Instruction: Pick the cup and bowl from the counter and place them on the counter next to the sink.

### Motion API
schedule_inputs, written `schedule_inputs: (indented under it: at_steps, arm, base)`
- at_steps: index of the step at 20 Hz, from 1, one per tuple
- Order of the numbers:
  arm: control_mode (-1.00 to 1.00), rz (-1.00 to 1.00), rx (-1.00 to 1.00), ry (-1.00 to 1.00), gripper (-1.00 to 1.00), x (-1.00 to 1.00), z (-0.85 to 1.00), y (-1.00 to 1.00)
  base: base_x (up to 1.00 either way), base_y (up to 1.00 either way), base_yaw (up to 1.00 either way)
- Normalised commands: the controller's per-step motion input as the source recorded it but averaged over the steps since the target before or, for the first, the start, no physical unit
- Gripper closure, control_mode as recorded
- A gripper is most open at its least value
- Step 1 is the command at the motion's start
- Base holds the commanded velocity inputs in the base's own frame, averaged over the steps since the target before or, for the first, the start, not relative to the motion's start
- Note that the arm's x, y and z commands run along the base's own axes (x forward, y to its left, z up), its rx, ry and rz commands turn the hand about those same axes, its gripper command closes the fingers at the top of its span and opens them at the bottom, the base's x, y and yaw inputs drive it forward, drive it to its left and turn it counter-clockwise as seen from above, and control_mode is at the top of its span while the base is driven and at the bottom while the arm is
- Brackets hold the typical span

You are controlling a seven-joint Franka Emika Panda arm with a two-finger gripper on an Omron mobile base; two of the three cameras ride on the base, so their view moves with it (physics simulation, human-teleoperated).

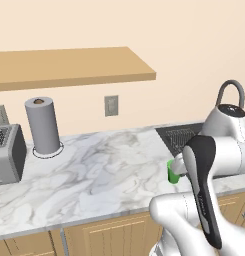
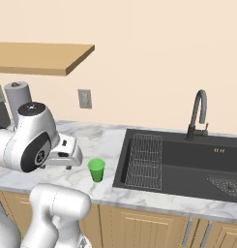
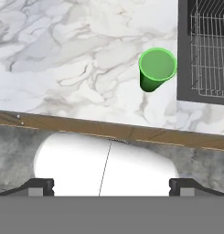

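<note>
**Cup beside the sink, jaws wide and empty**

Fingertips of the gripper rise at the bottom of the hand view, set far apart with nothing between them: the jaws stand fully open and hold nothing. Beyond them runs the wooden front edge of the counter, then white marble.

The cup stands upright on that marble, mouth up, its long axis vertical. It sits close to the black rim of the sink without touching it. From the gripper it lies ahead and off to the sink side, so the hand looks down past it, not straight at it. In judgement, the cup already seems to be at its goal, and the coming move depends on finding the bowl, which cannot be located from these pictures.

In the right base view the cup stands free between the hand and the sink, with the faucet behind. In the left base view the arm covers only part of the cup; that view adds a paper towel roll and a toaster well apart along the counter.
</note>
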Motion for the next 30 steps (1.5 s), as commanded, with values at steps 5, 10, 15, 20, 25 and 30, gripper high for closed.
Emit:
schedule_inputs:
  at_steps: [5, 10, 15, 20, 25, 30]
  arm:
    - [-1.0, 0.0, 0.0, 0.0, -1.0, 0.0, 0.0, 0.0]
    - [-1.0, 0.0, 0.0, 0.0, -1.0, 0.0, 0.0, 0.0]
    - [1.0, 0.0, 0.0, 0.0, -1.0, 0.0, 0.0, 0.0]
    - [1.0, 0.0, 0.0, 0.0, -1.0, 0.0, 0.0, 0.0]
    - [1.0, 0.0, 0.0, 0.0, -1.0, 0.0, 0.0, 0.0]
    - [1.0, 0.0, 0.0, 0.0, -1.0, 0.0, 0.0, 0.0]
  base:
    - [0.0, 0.0, 0.0]
    - [0.0, 0.0, 0.0]
    - [0.0, 0.0, 0.0]
    - [-0.25, 0.03, 0.0]
    - [-0.98, 0.14, 0.0]
    - [-0.47, 0.04, 0.05]
